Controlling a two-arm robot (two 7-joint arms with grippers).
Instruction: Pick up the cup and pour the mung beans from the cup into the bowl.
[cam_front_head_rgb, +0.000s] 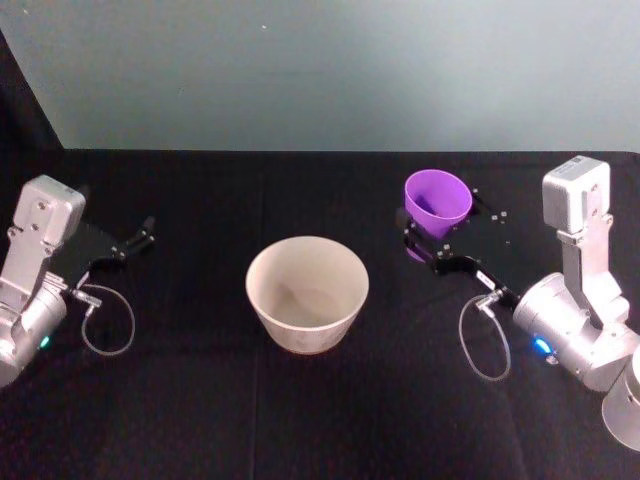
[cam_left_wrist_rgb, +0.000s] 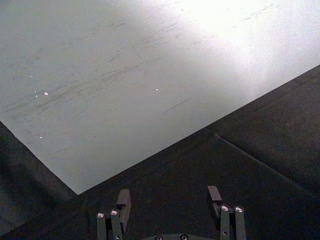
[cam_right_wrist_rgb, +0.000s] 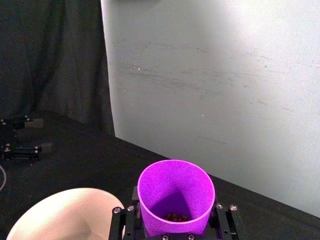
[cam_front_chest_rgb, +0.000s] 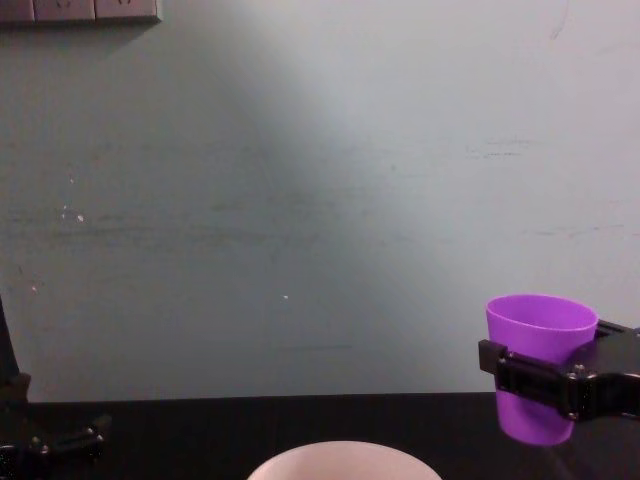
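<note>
The purple cup (cam_front_head_rgb: 437, 203) is held upright, right of the bowl (cam_front_head_rgb: 307, 293), with my right gripper (cam_front_head_rgb: 447, 228) shut on it. In the right wrist view the cup (cam_right_wrist_rgb: 176, 195) sits between the fingers (cam_right_wrist_rgb: 121, 222), with a few dark mung beans (cam_right_wrist_rgb: 175, 217) at its bottom and the bowl's pale rim (cam_right_wrist_rgb: 60, 200) beside it. The chest view shows the cup (cam_front_chest_rgb: 540, 330) off the table, clamped by a black finger (cam_front_chest_rgb: 530, 375), and the bowl's rim (cam_front_chest_rgb: 345, 455) at the lower edge. My left gripper (cam_front_head_rgb: 135, 240) rests open at the far left, its fingers (cam_left_wrist_rgb: 123, 202) holding nothing.
A black cloth (cam_front_head_rgb: 320, 420) covers the table and a pale wall (cam_front_head_rgb: 320, 70) stands behind it. Loose cables (cam_front_head_rgb: 108, 320) loop beside both arms. Open cloth lies all around the bowl.
</note>
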